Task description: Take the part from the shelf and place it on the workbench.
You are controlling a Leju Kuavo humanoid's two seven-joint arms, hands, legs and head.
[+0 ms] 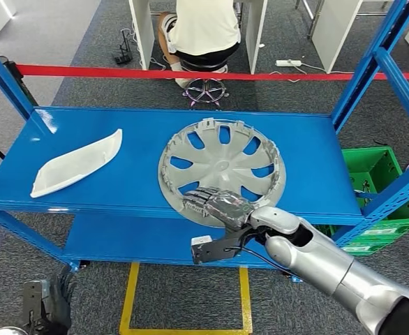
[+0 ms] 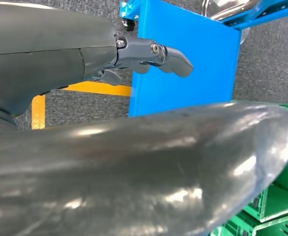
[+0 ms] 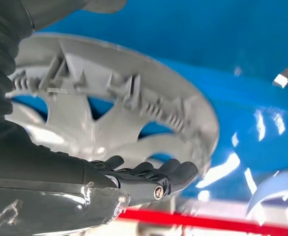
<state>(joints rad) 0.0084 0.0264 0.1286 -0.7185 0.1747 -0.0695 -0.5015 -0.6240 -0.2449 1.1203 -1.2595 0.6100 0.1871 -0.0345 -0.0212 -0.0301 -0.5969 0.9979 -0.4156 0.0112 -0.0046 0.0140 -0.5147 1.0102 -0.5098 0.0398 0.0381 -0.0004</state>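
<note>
Resting on the top deck of the blue metal shelf: one grey plastic wheel cover, round, spoked, inner side up with clips along its rim, lying flat toward the shelf's right half and reaching to the front edge.

Right hand: laid over the near rim of the wheel cover, dark fingers stretched forward across the spokes and lying close together. Whether the thumb hooks under the rim cannot be told, so a grip on the cover cannot be confirmed. Silver forearm enters from the shelf's lower right.

Left hand: hanging low, in front of the shelf's lower left corner, over grey carpet. Its wrist view shows dark fingers extended with nothing between them.

Also on the shelf's top deck: one white curved plastic trim piece, elongated, lying at the left end, well apart from the wheel cover.

Beside the shelf, right side, floor level: green plastic crate.

Behind the shelf: red barrier tape stretched across; beyond it a seated person on a wheeled stool.

In front of the shelf: yellow floor marking.
</note>
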